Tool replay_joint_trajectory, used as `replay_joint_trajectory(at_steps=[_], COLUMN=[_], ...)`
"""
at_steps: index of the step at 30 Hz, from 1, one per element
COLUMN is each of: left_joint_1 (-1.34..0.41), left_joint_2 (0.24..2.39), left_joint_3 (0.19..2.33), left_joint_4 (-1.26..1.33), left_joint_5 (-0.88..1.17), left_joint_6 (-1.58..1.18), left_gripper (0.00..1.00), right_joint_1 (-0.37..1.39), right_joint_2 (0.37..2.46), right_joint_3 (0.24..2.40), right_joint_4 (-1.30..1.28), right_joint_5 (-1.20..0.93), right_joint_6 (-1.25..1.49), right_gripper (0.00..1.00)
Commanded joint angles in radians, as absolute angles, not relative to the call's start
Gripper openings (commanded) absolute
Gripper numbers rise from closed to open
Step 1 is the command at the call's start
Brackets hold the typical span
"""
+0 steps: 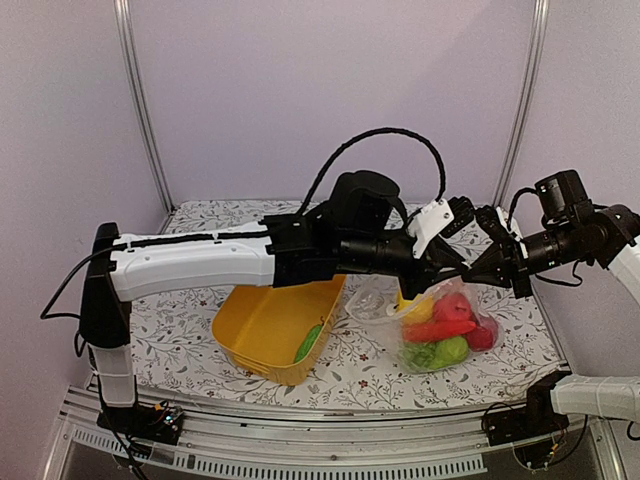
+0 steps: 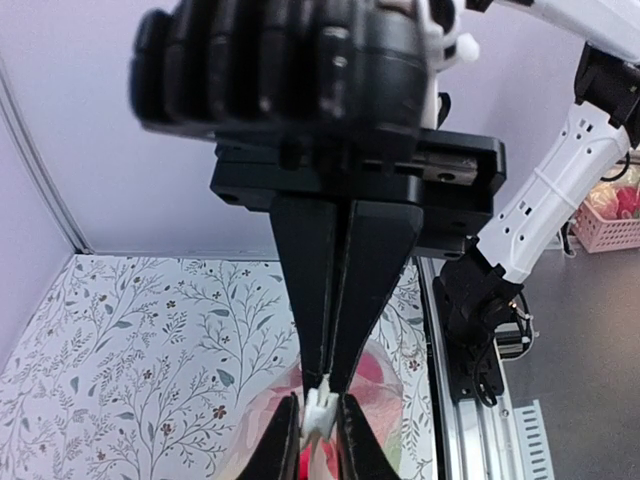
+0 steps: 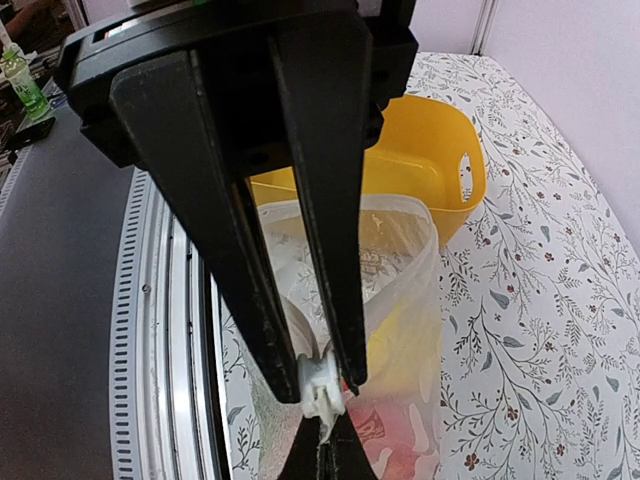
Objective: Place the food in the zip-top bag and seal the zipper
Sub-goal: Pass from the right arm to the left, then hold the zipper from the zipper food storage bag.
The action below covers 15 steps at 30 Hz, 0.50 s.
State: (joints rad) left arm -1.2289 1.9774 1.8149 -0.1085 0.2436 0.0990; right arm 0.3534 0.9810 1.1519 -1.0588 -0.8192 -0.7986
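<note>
The left hand (image 2: 322, 385) is pinched nearly shut, its fingertips clamping a small white bit at the top edge of the zip-top bag (image 1: 435, 320). The right hand (image 3: 325, 375) meets it tip to tip, just as narrow, gripping the same spot. Below both hands the bag hangs with red, yellow and green food (image 1: 455, 310) bunched in its bottom. Back under the left forearm, the yellow basket (image 1: 262, 320) sits on the tabletop (image 1: 180, 320) with one green piece (image 1: 308, 343) inside.
</note>
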Motion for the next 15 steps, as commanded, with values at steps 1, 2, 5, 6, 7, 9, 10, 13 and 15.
replay_joint_trajectory(at_steps=[1,2,5,6,7,9,10,13,15], left_joint_1=[-1.227,-1.227,-1.226,-1.227,-1.226,-1.226,-1.226,-1.226,-1.226], left_joint_2=[1.998,1.997,1.996,1.996,1.996,1.993,1.99,1.98,1.974], left_joint_3=[1.838,1.837,1.834,1.833,1.833,1.833,1.834,1.835,1.831], left_joint_4=[-0.124,-0.124,-0.124,-0.125,-0.125,-0.124,-0.124,-0.13,-0.131], left_joint_5=[0.25,0.248,0.232,0.227,0.225,0.231,0.233,0.229,0.226], left_joint_6=[0.096,0.096,0.095,0.097,0.097,0.098,0.098,0.106,0.109], left_gripper=[0.08,0.06,0.02,0.01,0.0,0.0,0.0,0.0,0.0], right_joint_1=[0.36,0.359,0.359,0.359,0.359,0.359,0.359,0.359,0.359], right_joint_2=[0.96,0.959,0.956,0.956,0.955,0.955,0.954,0.953,0.957], right_joint_3=[1.162,1.161,1.163,1.163,1.164,1.166,1.169,1.168,1.168], right_joint_4=[-1.059,-1.06,-1.06,-1.061,-1.06,-1.052,-1.045,-1.035,-1.033], right_joint_5=[-0.841,-0.841,-0.843,-0.846,-0.848,-0.846,-0.844,-0.842,-0.841], right_joint_6=[-0.808,-0.81,-0.809,-0.809,-0.809,-0.803,-0.798,-0.788,-0.787], right_gripper=[0.0,0.0,0.0,0.0,0.0,0.14,0.22,0.23,0.19])
